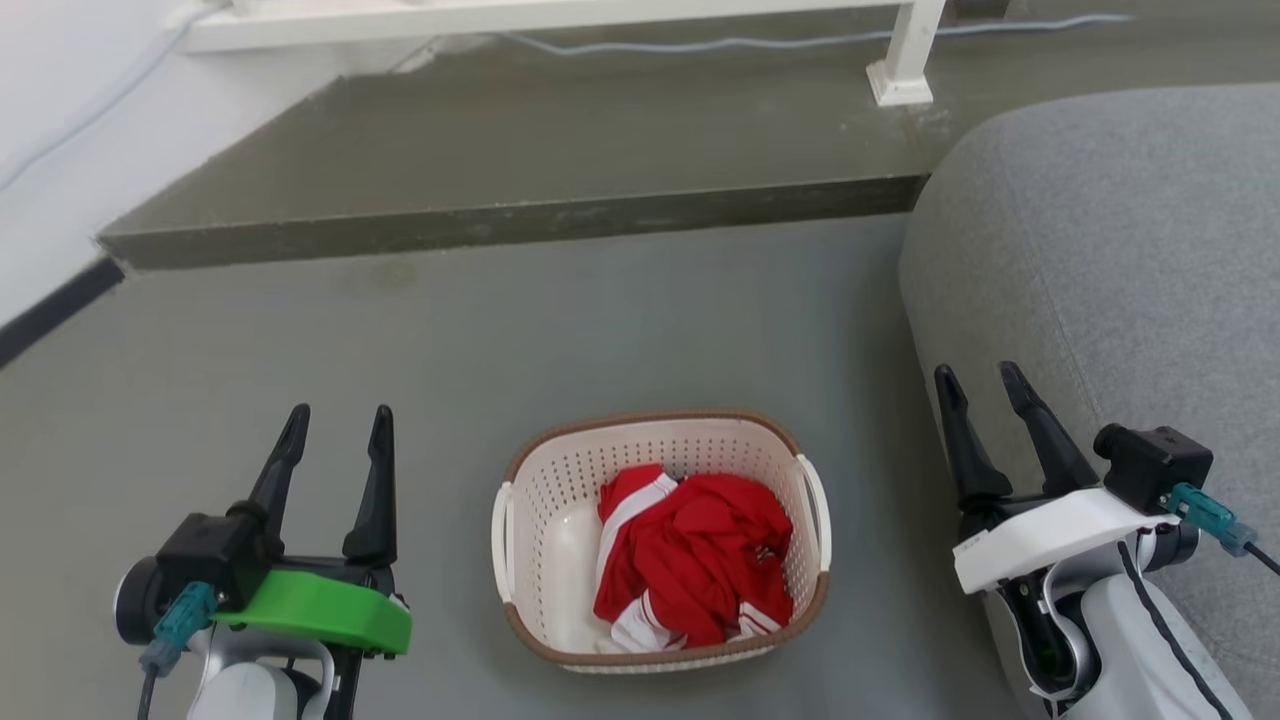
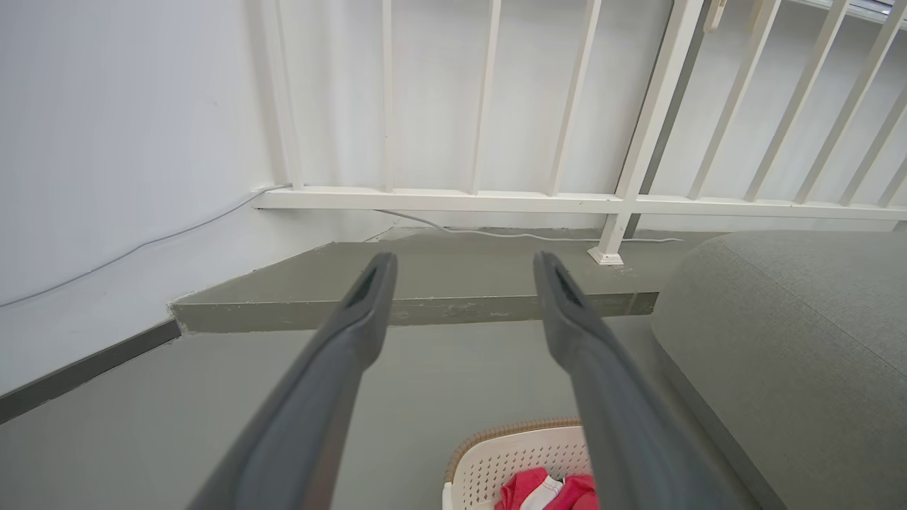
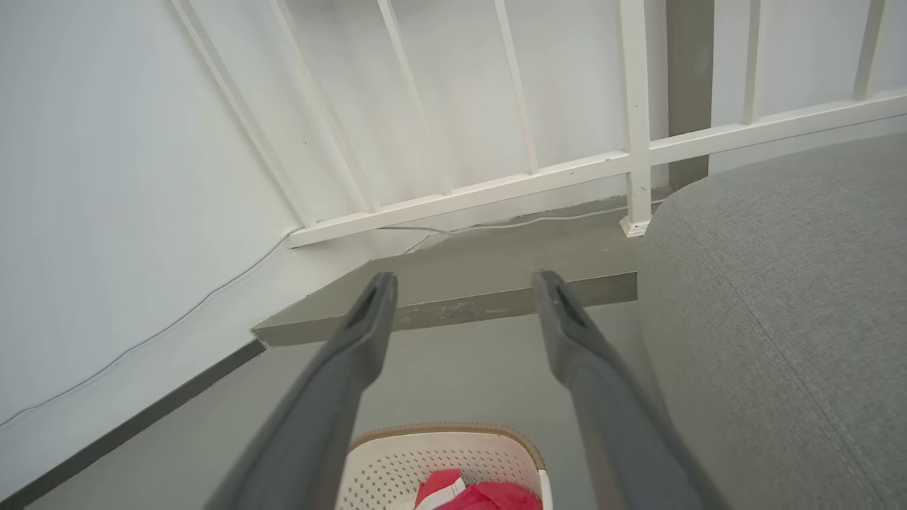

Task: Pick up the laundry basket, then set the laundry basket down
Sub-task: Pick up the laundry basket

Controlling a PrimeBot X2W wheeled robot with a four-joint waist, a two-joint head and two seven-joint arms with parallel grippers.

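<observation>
Laundry basket [image 1: 570,480], holding red-and-white clothing [image 1: 700,560], sits on the floor [image 1: 450,330] between left gripper [image 1: 340,412] and right gripper [image 1: 975,370], both spread wide and empty; gripping both side handles [image 1: 818,510] evenly should keep it level.

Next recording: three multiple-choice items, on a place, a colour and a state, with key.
1. Where does the cream perforated plastic laundry basket stand? A: on the grey floor. B: on a wooden table. C: inside a cupboard.
2. What colour is the crumpled cloth inside it? A: blue. B: red with white trim. C: green.
3. How are the left claw and right claw? A: both open, empty. B: both shut on handles. C: one holds the cloth.
Key: A, floor all around it; B, red folds, white stripes; A, fingers spread on nothing.
</observation>
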